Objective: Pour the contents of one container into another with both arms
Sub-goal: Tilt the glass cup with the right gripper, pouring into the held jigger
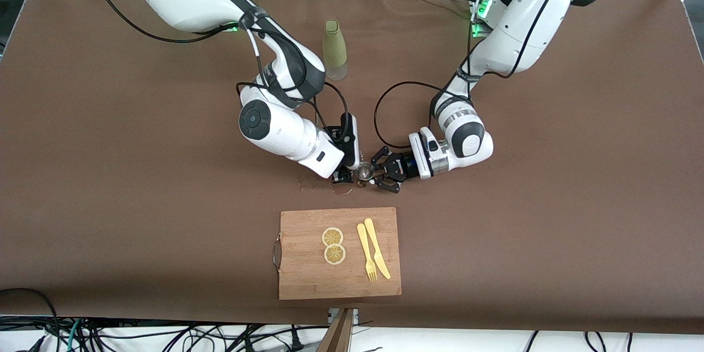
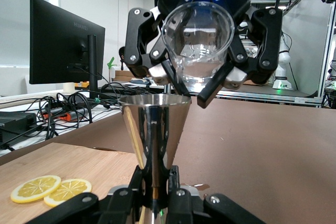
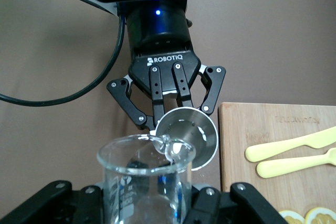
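Brown cloth is covering the whole table, and the left wrist view is showing a lab room with a dark monitor and tangled cables on a side desk.

At the centre of the front frame both arms are meeting low over the cloth. The right gripper is pinching the cup between its fingers and holding it tipped, mouth toward the jigger. Clear liquid is lying in the lowered side of the cup and gathering at its lip, which is hanging just over the jigger's round rim. The left gripper is pinching the jigger at its narrow waist and keeping it upright. Small dark marks are showing on the cloth just beneath the two grippers.

A green bottle is standing upright in the upper middle of the front frame, well apart from the grippers. Lower in that frame, nearer the camera, a wooden board is carrying two lemon slices, touching each other, with a yellow fork and knife lying side by side next to them.
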Action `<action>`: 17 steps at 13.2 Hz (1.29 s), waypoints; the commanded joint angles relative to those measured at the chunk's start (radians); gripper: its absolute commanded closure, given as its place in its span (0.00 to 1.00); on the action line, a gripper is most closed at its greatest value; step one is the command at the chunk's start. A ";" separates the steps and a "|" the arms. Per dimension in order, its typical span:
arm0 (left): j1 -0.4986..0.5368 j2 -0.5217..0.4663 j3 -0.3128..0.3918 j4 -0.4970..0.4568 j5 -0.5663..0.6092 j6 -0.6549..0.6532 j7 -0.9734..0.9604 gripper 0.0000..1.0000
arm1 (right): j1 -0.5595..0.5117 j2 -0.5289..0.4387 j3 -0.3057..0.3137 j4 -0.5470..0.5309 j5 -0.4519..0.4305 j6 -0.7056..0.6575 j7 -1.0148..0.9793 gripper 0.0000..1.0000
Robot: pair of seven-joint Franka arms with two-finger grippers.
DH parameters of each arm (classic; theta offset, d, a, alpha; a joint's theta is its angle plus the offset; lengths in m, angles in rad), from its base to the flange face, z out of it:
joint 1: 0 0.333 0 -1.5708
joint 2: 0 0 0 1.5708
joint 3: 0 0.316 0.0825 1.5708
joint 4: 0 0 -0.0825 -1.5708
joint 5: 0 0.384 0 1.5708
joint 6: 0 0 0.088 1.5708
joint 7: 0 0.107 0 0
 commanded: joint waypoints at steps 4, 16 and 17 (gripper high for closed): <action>0.001 -0.030 -0.011 -0.025 -0.034 0.029 0.058 1.00 | 0.027 -0.012 -0.036 0.020 -0.018 -0.003 0.061 1.00; 0.002 -0.032 -0.011 -0.025 -0.032 0.029 0.046 1.00 | 0.042 -0.008 -0.040 0.026 -0.098 0.009 0.057 1.00; 0.002 -0.032 -0.011 -0.025 -0.032 0.029 0.046 1.00 | 0.044 -0.008 -0.040 0.026 -0.100 0.009 0.055 1.00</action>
